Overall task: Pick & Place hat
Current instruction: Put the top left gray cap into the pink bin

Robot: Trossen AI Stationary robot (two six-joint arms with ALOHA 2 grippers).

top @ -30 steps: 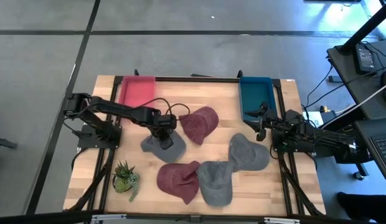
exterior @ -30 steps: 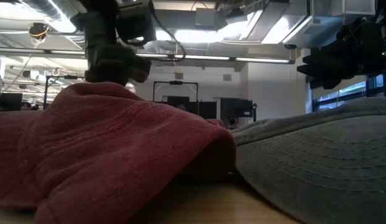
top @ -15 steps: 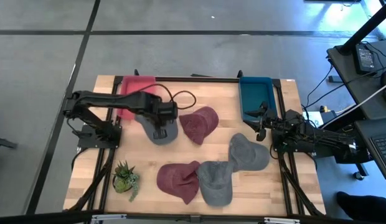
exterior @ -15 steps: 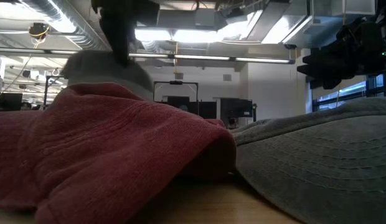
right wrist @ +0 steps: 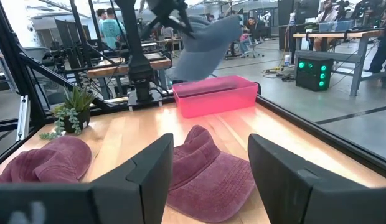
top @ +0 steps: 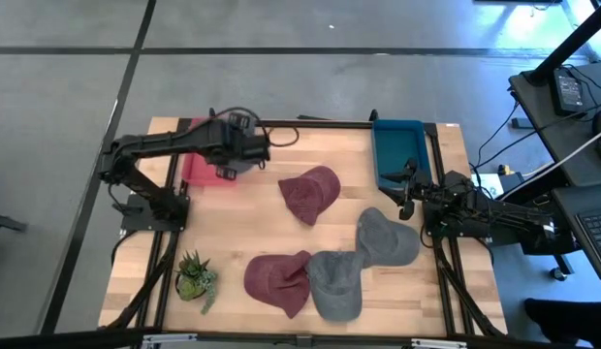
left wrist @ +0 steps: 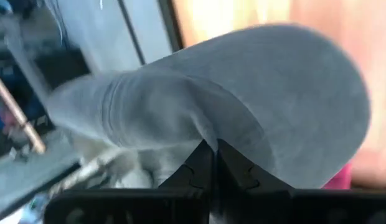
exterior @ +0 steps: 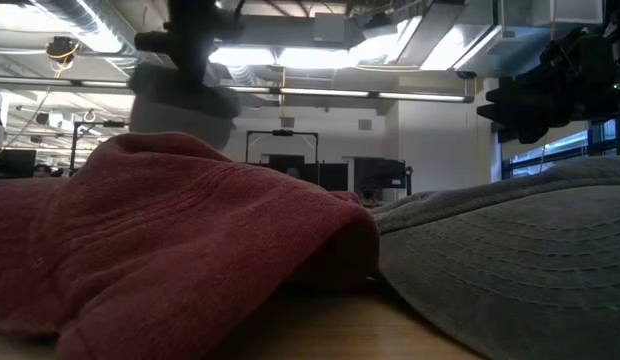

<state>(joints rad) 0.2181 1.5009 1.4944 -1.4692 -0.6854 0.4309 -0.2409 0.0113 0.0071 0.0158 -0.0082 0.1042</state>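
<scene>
1. Where the left pincer (top: 226, 171) hangs in the air over the pink bin (top: 209, 152) at the far left of the counter (top: 339, 160), the grey hat (left wrist: 243, 118) dangles from it, clear of the wood; in the left wrist view the two dark fingers (left wrist: 196, 174) are pressed together with the cloth pinched between them.
2. From the right wrist view the same grey hat (right wrist: 208, 43) shows lifted above the pink bin (right wrist: 215, 94), not touching it.
4. In the low view the grey hat (exterior: 180, 100) appears as a pale blur high up, behind a red hat (exterior: 160, 230) that fills the foreground.
5. Four other hats lie on the counter: a red hat (top: 308, 194) near the middle, another red hat (top: 278, 281) at the near edge, a grey hat (top: 334, 281) touching it on its right, and one more grey hat (top: 386, 237) just beside that, toward the right arm.
6. A teal bin (top: 397, 152) sits at the far right corner, and a small potted plant (top: 194, 278) stands at the near left corner.
7. The right pincer (top: 405, 192) waits at the right edge of the counter, near the teal bin; its fingers (right wrist: 149, 171) stand wide apart with nothing between them.
8. People stand in the room beyond the counter in the right wrist view (right wrist: 109, 28).
</scene>
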